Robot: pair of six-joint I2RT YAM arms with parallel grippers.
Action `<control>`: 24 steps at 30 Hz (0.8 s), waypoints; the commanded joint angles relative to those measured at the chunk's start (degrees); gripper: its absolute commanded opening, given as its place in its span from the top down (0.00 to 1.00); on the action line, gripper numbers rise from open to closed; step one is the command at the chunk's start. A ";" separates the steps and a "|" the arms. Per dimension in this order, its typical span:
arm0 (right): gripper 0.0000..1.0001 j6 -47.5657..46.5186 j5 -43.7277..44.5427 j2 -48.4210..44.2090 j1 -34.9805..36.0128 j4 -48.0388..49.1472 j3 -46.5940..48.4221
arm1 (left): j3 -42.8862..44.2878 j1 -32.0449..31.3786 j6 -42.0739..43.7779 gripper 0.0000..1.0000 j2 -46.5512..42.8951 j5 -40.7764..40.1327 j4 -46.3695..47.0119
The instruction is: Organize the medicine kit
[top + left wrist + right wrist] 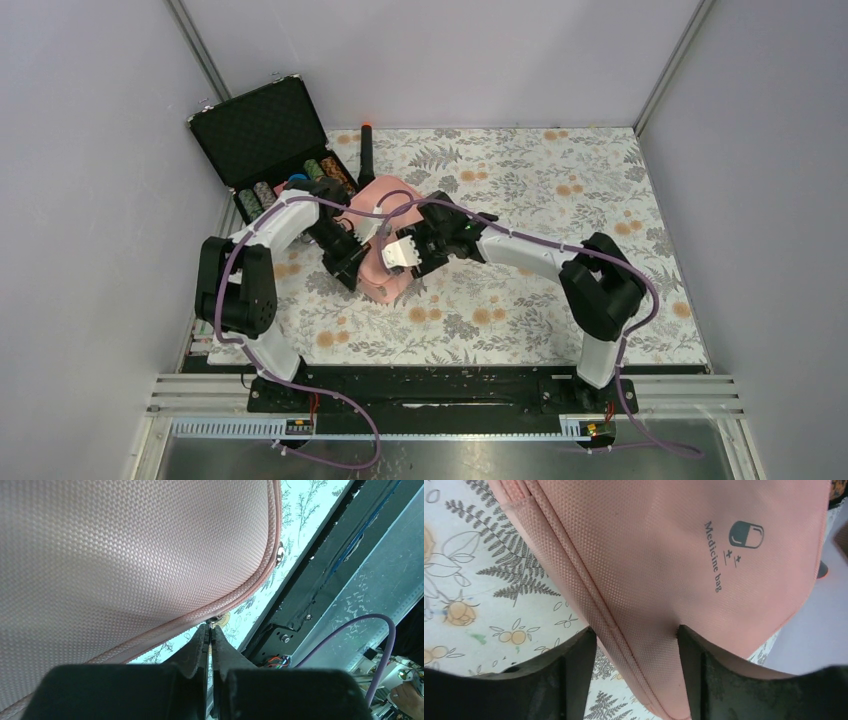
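Note:
The medicine kit (372, 272), a pink pouch printed "Medicine bag" with a pill logo (746, 534), lies mid-table between both arms. My left gripper (350, 268) sits at its near left edge. In the left wrist view the gripper (210, 625) is shut, a small metal zipper pull (214, 620) nipped at its tips on the pouch's piped seam (150, 635). My right gripper (402, 256) straddles the near right corner. Its jaws (634, 629) stand wide around the pouch's (684, 555) edge, and the right finger (689, 650) dents the fabric.
An open black case (262, 128) with rows of poker chips (300, 178) stands at the back left, close to the left arm. A black stick with an orange tip (367, 150) lies behind the pouch. The black base rail (300, 615) runs along the near edge.

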 commanded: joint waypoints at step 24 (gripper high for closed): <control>1.00 51.57 10.81 6.27 3.95 -20.10 10.96 | 17.39 -6.28 -9.54 1.00 11.74 -1.63 7.81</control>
